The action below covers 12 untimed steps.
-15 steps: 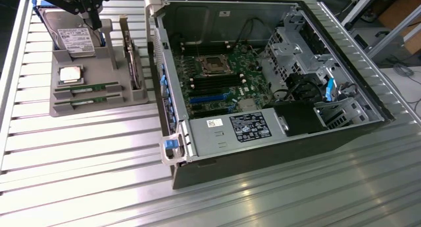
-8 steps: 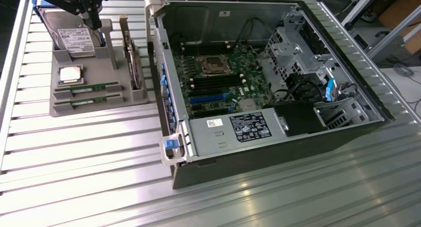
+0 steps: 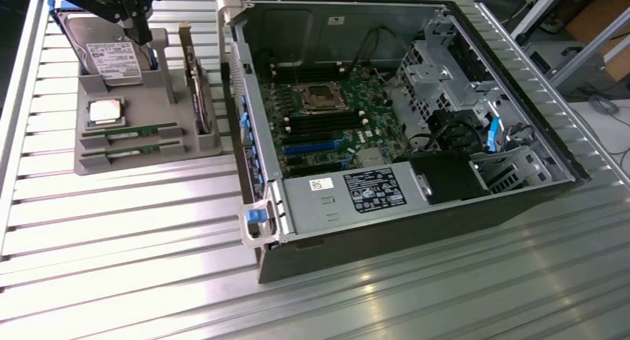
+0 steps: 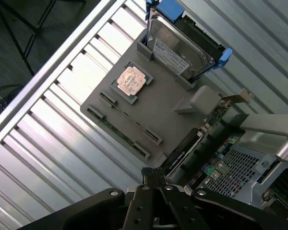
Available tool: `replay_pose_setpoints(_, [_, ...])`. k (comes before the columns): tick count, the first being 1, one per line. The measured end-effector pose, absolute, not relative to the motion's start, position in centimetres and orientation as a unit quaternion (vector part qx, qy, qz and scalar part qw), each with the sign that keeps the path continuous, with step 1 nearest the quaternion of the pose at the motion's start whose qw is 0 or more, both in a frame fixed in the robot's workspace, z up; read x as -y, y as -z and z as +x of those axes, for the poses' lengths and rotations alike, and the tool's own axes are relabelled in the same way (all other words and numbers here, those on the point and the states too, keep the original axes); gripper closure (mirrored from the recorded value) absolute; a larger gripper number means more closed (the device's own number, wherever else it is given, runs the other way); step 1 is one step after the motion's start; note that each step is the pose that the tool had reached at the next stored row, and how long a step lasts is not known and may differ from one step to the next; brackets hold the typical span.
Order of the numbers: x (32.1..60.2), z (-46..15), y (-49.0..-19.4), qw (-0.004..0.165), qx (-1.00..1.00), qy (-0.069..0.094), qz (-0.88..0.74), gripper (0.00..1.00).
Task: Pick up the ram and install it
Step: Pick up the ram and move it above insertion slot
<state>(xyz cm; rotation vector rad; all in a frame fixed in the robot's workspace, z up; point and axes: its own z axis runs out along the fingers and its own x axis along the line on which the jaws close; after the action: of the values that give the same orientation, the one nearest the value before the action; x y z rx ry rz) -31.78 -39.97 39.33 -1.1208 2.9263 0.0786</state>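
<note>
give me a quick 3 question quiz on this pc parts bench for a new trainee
1. True or false: the gripper is holding a ram stick.
2. What lies in the gray tray between the hard drive and the ram sticks? A) the processor chip B) a cooling fan C) a screwdriver
3. Fill in: ___ ram sticks lie in the tray.

Key:
1. False. The gripper is shut and empty, and the sticks are in the tray.
2. A
3. Two
</note>
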Motion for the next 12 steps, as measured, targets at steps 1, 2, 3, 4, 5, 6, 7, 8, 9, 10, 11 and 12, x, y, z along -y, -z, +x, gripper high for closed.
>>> replay_pose_setpoints(1, [39.97, -31.78, -39.33, 0.003, -0.933, -0.025, -0.360, 0.89])
replay_pose_setpoints(2, [39.97, -31.78, -39.33, 0.003, -0.931, -0.025, -0.363, 0.89])
replay_pose_setpoints(3, [39.97, -31.78, -39.33, 0.003, -0.931, -0.025, -0.365, 0.89])
replay_pose_setpoints(4, [39.97, -31.78, -39.33, 0.003, -0.930, -0.025, -0.368, 0.89])
replay_pose_setpoints(5, [39.97, -31.78, -39.33, 0.003, -0.929, -0.025, -0.369, 0.89])
replay_pose_setpoints(6, [39.97, -31.78, -39.33, 0.003, -0.929, -0.025, -0.370, 0.89])
replay_pose_setpoints(7, [39.97, -31.78, -39.33, 0.003, -0.928, -0.025, -0.371, 0.89])
replay_pose_setpoints(8, [39.97, -31.78, -39.33, 0.003, -0.928, -0.025, -0.372, 0.89])
replay_pose_setpoints(9, [39.97, -31.78, -39.33, 0.003, -0.927, -0.025, -0.375, 0.89])
replay_pose_setpoints(10, [39.97, -31.78, -39.33, 0.003, -0.926, -0.025, -0.377, 0.89])
replay_pose_setpoints(11, [39.97, -31.78, -39.33, 0.003, -0.925, -0.025, -0.378, 0.89])
replay_pose_setpoints(12, [39.97, -31.78, -39.33, 0.003, -0.925, -0.025, -0.380, 0.89])
